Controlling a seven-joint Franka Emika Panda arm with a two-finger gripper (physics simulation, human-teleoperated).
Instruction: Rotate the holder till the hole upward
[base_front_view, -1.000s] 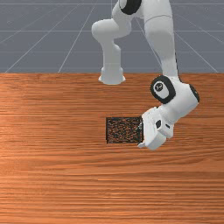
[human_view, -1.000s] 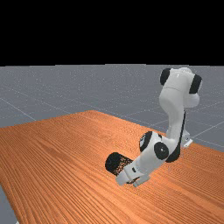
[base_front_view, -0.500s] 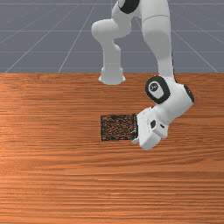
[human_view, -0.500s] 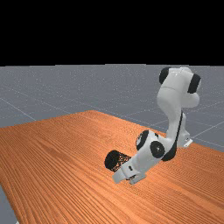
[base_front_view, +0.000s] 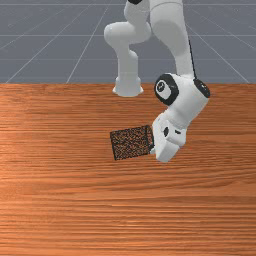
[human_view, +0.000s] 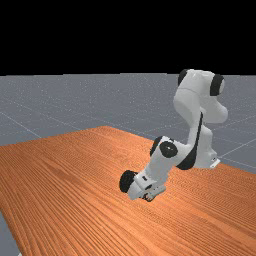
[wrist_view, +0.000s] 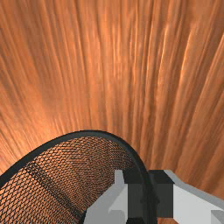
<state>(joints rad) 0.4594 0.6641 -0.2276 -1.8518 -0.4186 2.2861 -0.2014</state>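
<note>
Carried the holder (base_front_view: 131, 143) toward the front view's left and a little toward the edge of the table (base_front_view: 55, 200) by the base (base_front_view: 127, 77), skewing it out of line with that edge; swung the gripper (wrist_view: 150, 194) along with it.

From left to right in the front view: first the far end (base_front_view: 113, 146), probably closed, then the mesh length, then the rim (wrist_view: 89, 133) with the gripper right at it, and the arm (base_front_view: 177, 30) beyond and above. Clamped, by the look of the wrist view, on the rim: one finger (wrist_view: 136, 199) inside the hole (wrist_view: 74, 170), one outside.

For the coming turn, mind the long axis: from the jaws out toward the front view's left, close to level, roughly along the table's edge by the base, a bit nearer that edge at the rim. Needs the rim end brought up and the far end swung down beneath it. Might slip or twist in so thin a grip.

Read skew and full length from the front view; from the far view, the dark round far end beside the hand; from the wrist view, the rim's curve between the jaws. Cannot tell about contact with the table.
</note>
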